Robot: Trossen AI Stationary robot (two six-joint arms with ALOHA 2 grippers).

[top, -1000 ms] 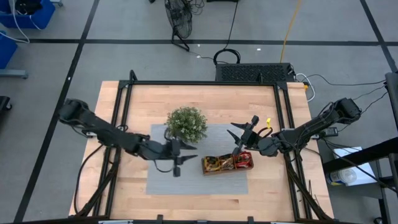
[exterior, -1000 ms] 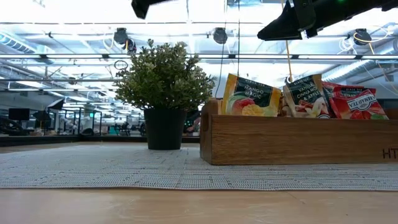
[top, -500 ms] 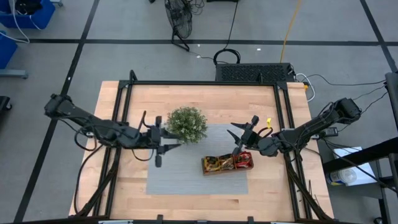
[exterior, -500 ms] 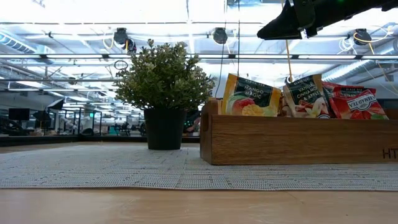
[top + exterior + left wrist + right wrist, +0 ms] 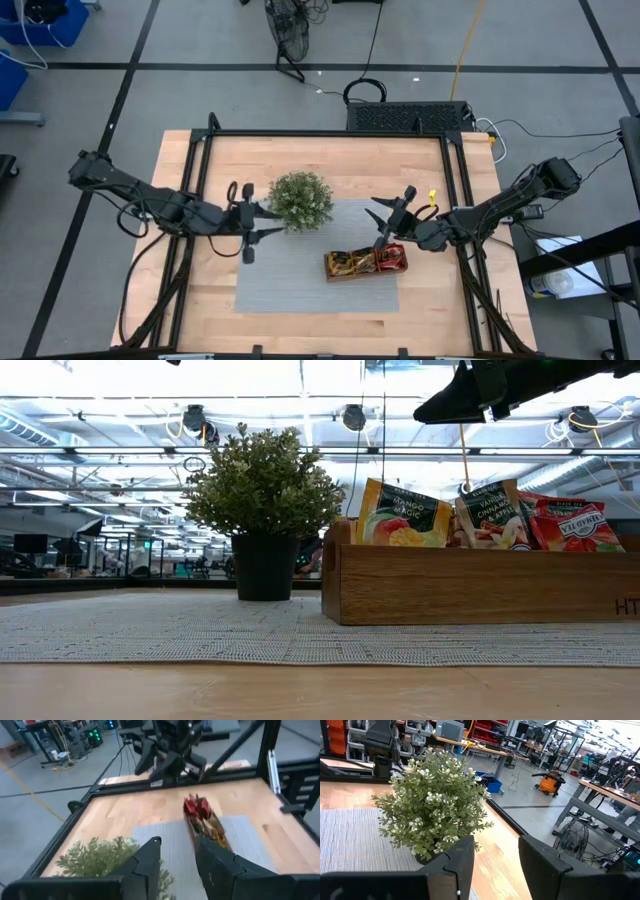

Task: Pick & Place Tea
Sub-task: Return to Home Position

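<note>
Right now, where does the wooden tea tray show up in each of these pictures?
High view: wooden tray on the grey mat, right of centre.
Low view: wooden tray at right, plant to its left.
Left wrist view: wooden tray beyond the plant.
Right wrist view: not in it; plant only.
Shared landmark: the plant.

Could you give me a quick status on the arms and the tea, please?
Left gripper open, empty, close beside plant. Right gripper open, empty, high by wooden tray. Tea sachets standing inside it.
</note>
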